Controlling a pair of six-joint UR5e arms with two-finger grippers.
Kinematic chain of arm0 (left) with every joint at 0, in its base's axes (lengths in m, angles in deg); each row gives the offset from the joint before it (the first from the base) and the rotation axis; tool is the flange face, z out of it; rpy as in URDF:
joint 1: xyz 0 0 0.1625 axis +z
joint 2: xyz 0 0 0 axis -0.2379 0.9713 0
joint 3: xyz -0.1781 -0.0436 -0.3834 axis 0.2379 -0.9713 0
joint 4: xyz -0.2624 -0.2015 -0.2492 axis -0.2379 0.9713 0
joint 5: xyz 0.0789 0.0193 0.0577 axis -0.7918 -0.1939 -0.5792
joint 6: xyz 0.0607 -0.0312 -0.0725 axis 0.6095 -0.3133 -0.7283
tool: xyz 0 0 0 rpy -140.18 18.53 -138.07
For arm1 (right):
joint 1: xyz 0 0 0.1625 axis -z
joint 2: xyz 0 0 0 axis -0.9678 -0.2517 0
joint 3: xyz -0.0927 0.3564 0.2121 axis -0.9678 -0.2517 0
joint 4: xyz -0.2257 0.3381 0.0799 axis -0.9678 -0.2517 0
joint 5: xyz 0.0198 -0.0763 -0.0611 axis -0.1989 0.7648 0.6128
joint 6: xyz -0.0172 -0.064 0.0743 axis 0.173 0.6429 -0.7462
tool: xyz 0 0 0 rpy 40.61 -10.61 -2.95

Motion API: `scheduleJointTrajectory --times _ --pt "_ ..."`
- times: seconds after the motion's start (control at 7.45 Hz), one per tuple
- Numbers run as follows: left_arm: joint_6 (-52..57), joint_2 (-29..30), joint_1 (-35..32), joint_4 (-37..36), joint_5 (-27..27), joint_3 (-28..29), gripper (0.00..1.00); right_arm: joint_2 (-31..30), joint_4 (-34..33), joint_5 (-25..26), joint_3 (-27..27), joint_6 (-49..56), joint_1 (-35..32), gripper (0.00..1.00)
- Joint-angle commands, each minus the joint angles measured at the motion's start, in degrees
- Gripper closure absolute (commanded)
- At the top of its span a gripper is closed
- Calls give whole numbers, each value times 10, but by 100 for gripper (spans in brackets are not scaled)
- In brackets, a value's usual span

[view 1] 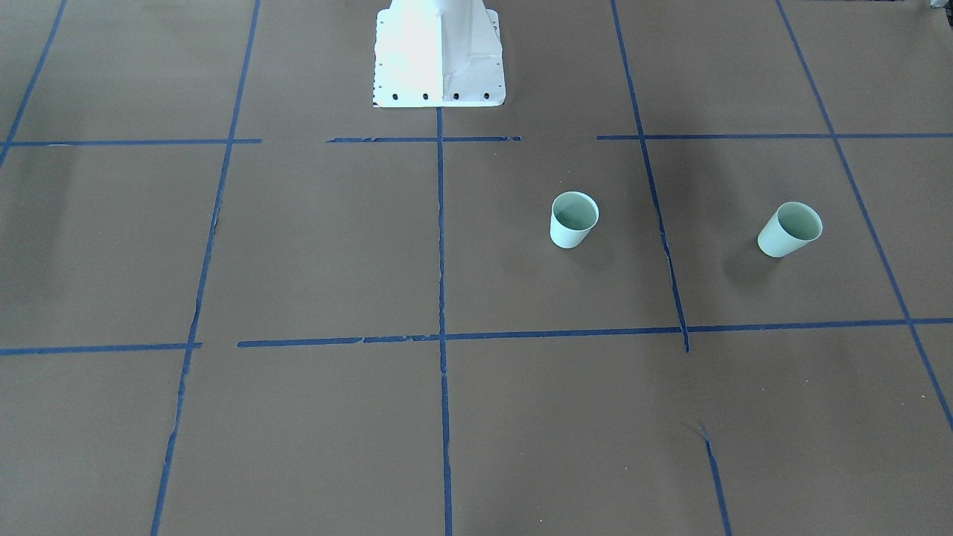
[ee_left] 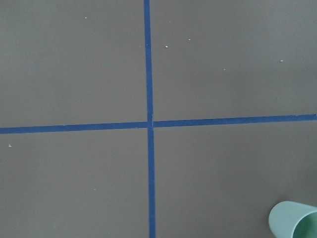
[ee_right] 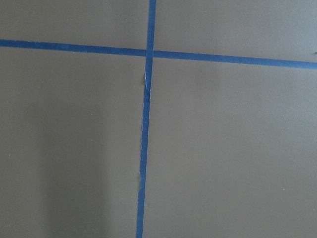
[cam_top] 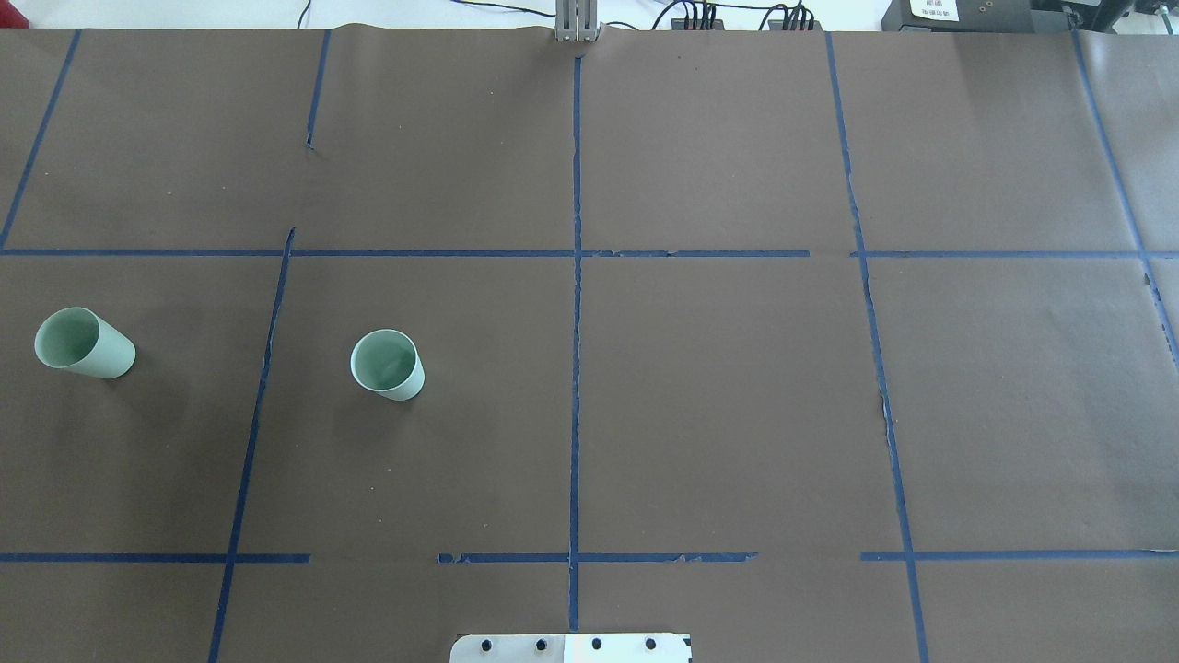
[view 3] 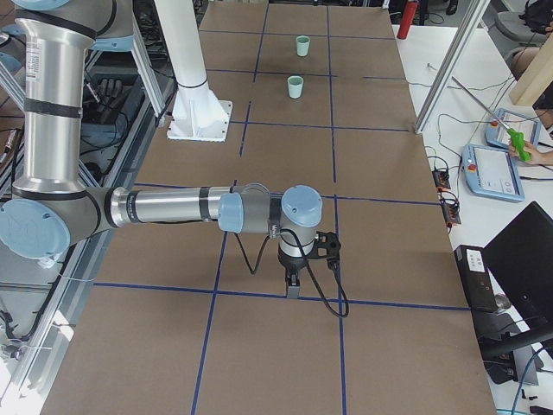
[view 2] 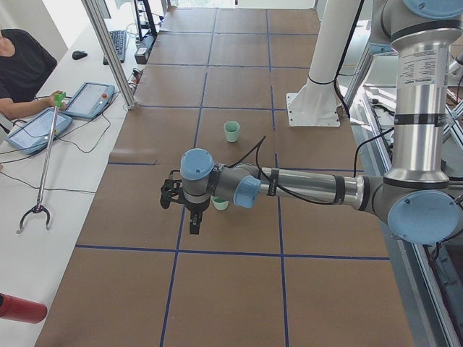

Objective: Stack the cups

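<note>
Stretching level above table, left tool, right tool pointing down, closure indiscernible.

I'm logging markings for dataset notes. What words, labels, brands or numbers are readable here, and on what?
Nothing here can be read.
Left arm label: print too small to read.
Right arm label: print too small to read.
Sticker on the dark box beyond the table: blurred.
Inner cup and outer cup: plain, unmarked.
</note>
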Motion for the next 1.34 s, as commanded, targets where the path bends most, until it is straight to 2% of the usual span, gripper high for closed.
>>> scheduleJointTrajectory --times 0.0,0.54,0.67,0.94,1.21 --pt "-130 -10 66 77 -2 2 0 0 0 0 0 0 0 0" --pt "-184 -10 141 96 -3 12 0 0 1 0 0 0 0 0" --pt "-185 -10 147 98 -11 14 0 0 0 0 0 0 0 0" --pt "-186 -9 159 154 -11 57 0 0 0 0 0 0 0 0" --pt "-220 -7 173 160 -11 54 0 0 0 0 0 0 0 0"
